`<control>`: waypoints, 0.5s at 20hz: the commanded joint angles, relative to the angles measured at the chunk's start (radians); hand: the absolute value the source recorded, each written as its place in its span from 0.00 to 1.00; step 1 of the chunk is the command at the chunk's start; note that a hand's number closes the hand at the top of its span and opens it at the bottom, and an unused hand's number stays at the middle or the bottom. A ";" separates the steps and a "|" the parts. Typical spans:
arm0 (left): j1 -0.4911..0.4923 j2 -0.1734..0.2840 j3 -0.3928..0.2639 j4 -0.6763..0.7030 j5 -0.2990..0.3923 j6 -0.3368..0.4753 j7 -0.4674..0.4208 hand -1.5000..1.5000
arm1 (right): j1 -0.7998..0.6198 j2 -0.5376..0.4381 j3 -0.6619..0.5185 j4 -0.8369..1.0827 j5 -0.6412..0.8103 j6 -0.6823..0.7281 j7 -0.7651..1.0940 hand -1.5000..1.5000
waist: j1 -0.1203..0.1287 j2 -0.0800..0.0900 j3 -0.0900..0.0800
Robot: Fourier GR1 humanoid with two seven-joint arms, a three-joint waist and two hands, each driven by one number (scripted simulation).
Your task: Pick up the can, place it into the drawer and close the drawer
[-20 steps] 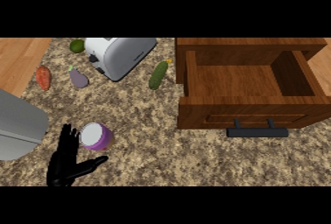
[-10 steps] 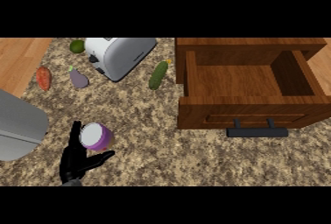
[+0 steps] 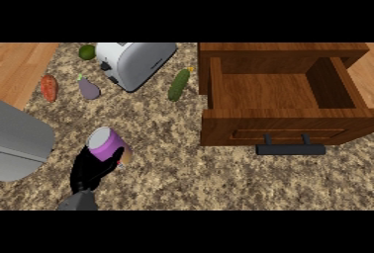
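Note:
The can point(image 3: 110, 143) is purple with a pale lid and leans over to one side at the lower left of the counter. My left hand point(image 3: 89, 172) comes up from the bottom edge and curls round the can's lower side, hiding part of it. The wooden drawer point(image 3: 219, 91) stands pulled out at the upper right, its inside bare, with a dark handle point(image 3: 290, 148) on its front. The can is well to the left of the drawer's front. My right hand does not show.
A silver toaster point(image 3: 135, 62) lies at the top, with a cucumber point(image 3: 179, 84) between it and the drawer. An eggplant point(image 3: 89, 89), a sweet potato point(image 3: 49, 88) and a lime point(image 3: 87, 52) sit at the upper left. A large grey shape point(image 3: 22, 143) fills the left edge.
My left hand has slid in from the can's left and closed round it. The can, upright before, now tilts and sits slightly higher in the view.

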 commanded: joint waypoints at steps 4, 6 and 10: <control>-0.080 -0.015 -0.040 -0.020 0.005 -0.047 -0.010 1.00 | -0.060 0.038 0.063 -0.027 0.086 -0.056 0.029 0.00 | 0.004 0.002 0.000; -0.070 -0.008 -0.045 -0.038 0.023 -0.078 0.009 1.00 | -0.009 0.038 0.071 -0.107 0.029 -0.083 0.078 0.00 | 0.000 0.001 -0.001; -0.021 -0.005 -0.080 -0.218 0.029 -0.069 0.061 1.00 | 0.063 0.038 0.012 -0.114 -0.055 -0.039 0.066 0.00 | 0.001 -0.002 0.000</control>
